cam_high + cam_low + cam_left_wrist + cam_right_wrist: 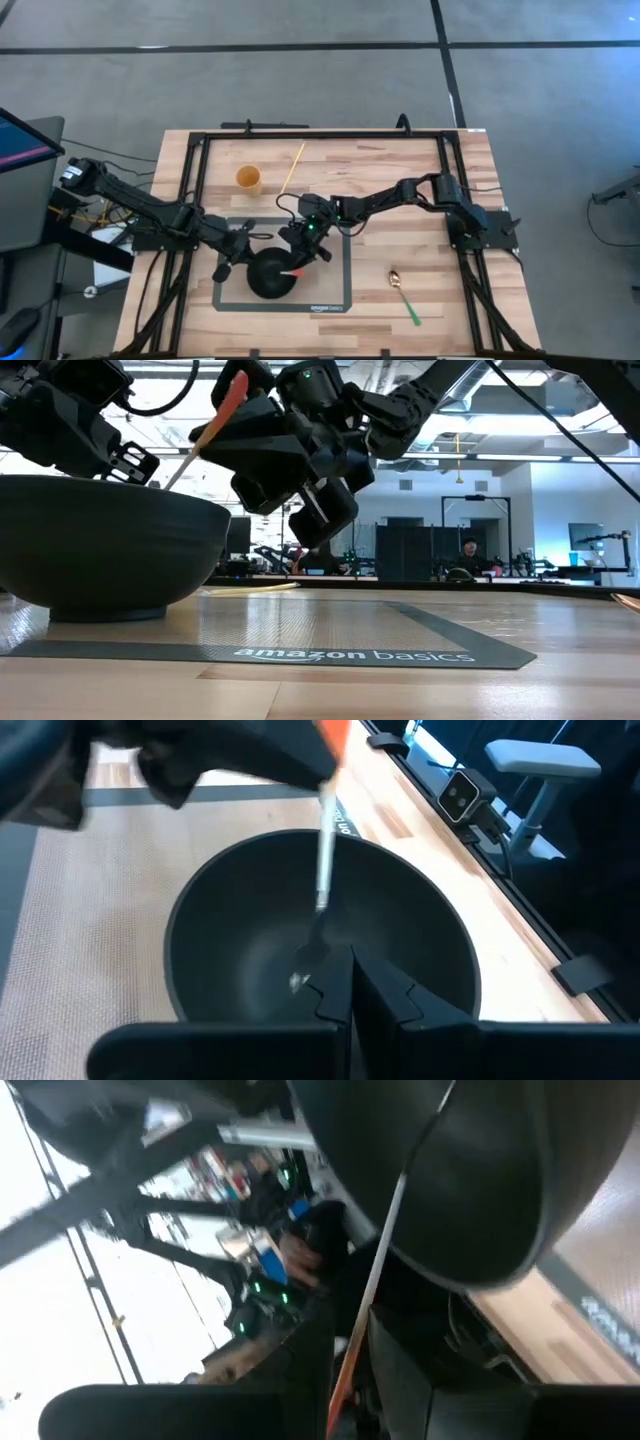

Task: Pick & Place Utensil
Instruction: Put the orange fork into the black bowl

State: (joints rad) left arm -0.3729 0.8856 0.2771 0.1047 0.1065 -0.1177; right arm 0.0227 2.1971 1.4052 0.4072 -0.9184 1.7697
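Note:
A black bowl (268, 278) stands on a grey mat (335, 290). My right gripper (300, 260) is over the bowl's right rim, part open around a utensil with an orange handle (230, 395) and a silver shaft (323, 850). The utensil's head (305, 965) is down inside the bowl. My left gripper (238, 262) is shut at the bowl's left rim, and its fingertips (350, 982) show over the bowl's inside. A green-handled spoon (405, 296) lies flat on the table, right of the mat. My right gripper has the utensil's orange handle (345, 1370) between its two parted fingers, coming from above the bowl's right side and slanting down. The handle's end sticks out above the fingers. The shaft (385, 1250) slants down into the bowl. My left gripper: I cannot tell whether it touches the bowl's rim.
An orange cup (248, 178) stands at the far left. A thin wooden stick (292, 168) lies beside it. A black frame (320, 134) runs round the table. People sit in the room behind the table (468, 550).

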